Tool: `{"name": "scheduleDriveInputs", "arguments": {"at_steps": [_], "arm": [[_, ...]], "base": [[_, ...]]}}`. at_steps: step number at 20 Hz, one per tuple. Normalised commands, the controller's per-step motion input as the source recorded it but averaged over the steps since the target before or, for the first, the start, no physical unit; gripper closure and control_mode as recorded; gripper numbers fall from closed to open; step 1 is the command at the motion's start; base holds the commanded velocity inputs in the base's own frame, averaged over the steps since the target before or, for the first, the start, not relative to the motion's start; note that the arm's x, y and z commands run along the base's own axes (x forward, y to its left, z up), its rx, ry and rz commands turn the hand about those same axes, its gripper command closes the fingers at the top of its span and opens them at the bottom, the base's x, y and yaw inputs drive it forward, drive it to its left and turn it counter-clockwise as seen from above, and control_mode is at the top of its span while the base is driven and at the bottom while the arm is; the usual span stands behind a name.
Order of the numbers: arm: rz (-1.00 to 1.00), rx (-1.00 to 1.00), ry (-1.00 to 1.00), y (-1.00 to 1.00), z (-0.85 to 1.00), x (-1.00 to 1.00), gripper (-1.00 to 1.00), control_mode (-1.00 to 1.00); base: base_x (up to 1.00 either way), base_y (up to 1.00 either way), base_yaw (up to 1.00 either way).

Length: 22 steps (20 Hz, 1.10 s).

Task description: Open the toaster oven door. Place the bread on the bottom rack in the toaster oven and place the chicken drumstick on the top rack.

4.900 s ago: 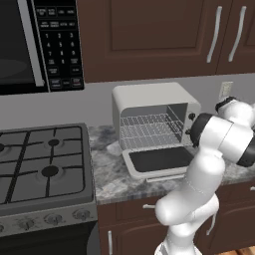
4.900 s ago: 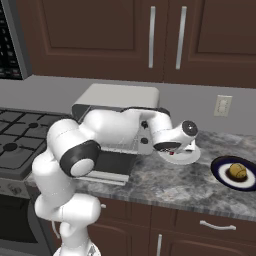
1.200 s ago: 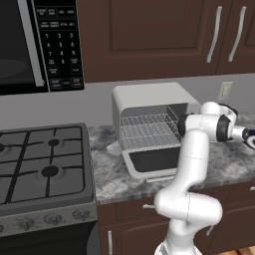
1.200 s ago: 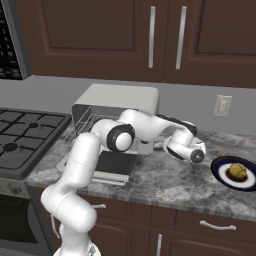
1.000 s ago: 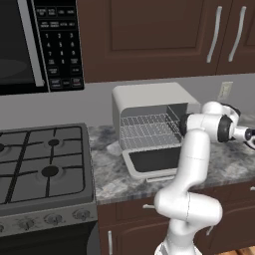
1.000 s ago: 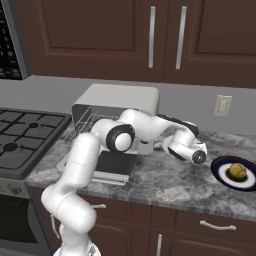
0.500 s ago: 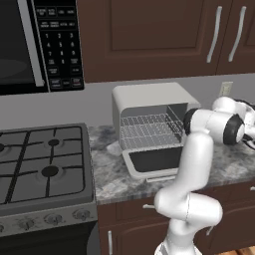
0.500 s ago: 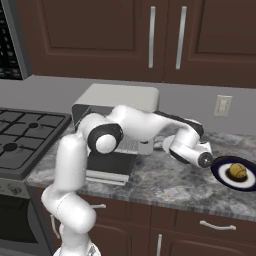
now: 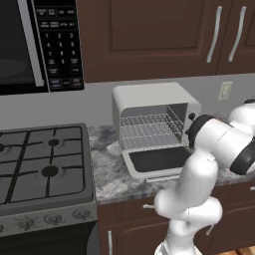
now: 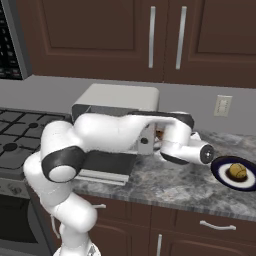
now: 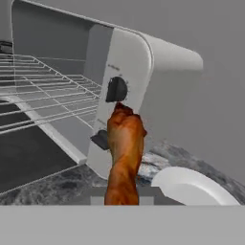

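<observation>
The oven stands on the granite surface against the wall, right of the stove and below the dark cabinets. Its door is dropped fully open and lies flat out over the surface, dark glass facing up. Inside, the one rack in sight is a bare wire grid.

In the hand view the drumstick rises from the bottom edge, held upright in the claw, whose jaws are pressed in on its lower end; the fingertips themselves show on either side of the meat. The drumstick's thick top sits just in front of the oven's right front panel, close under a dark knob, and to the right of the rack opening. It is outside the oven, not on any rack.

In the right base view the arm reaches across the oven front, its wrist to the oven's right, near a dark plate that carries the bread. A white plate lies on the surface beside the oven's right side. A microwave hangs above the stove.
</observation>
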Motion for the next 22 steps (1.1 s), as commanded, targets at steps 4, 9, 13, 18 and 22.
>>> {"name": "scheduleDriveInputs", "arguments": {"at_steps": [4, 9, 13, 18, 22], "arm": [[0.15, -0.04, 0.00, 0.94, 0.94, -1.00, 1.00, -1.00], [0.00, -0.02, 0.00, 0.94, 0.53, -0.99, 1.00, -1.00], [0.00, -0.11, 0.00, 1.00, 0.24, -0.57, 1.00, -1.00], [0.00, -0.16, 0.08, 1.00, 0.21, -0.01, 1.00, -1.00], [0.00, -0.07, 0.15, 0.62, 0.00, 0.06, 1.00, -1.00]], "base": [[0.00, 0.00, 0.00], [0.00, 0.00, 0.00], [0.00, 0.00, 0.00], [0.00, 0.00, 0.00], [0.00, 0.00, 0.00]]}}
